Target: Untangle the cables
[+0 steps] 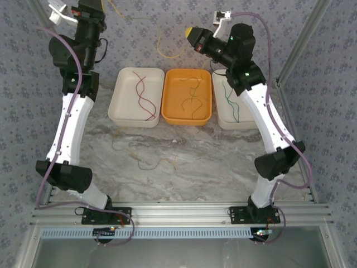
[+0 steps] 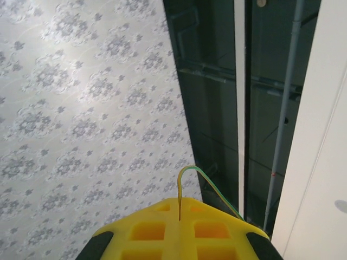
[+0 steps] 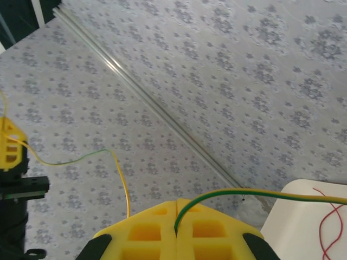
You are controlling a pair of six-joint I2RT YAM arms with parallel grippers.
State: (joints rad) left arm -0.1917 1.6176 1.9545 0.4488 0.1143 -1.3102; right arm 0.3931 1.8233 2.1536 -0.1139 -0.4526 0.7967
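Both grippers are raised at the back and hold one yellow-green cable (image 1: 163, 53) between them. My left gripper (image 1: 93, 6) sits at the top left. In its wrist view the yellow jaws (image 2: 179, 208) are shut on the cable, which loops (image 2: 188, 169) above the seam. My right gripper (image 1: 191, 34) is shut on the same cable (image 3: 271, 192), pinched at its seam (image 3: 176, 212). Another strand (image 3: 116, 162) runs left to the left gripper's fingers (image 3: 8, 145). A few thin loose cables (image 1: 150, 162) lie on the marble table.
Three trays stand in a row. The white left tray (image 1: 121, 106) holds dark red cables, the orange tray (image 1: 207, 106) holds yellow and green ones, and the white right tray (image 1: 220, 114) holds a green one. A metal frame post (image 1: 298, 42) rises at the right.
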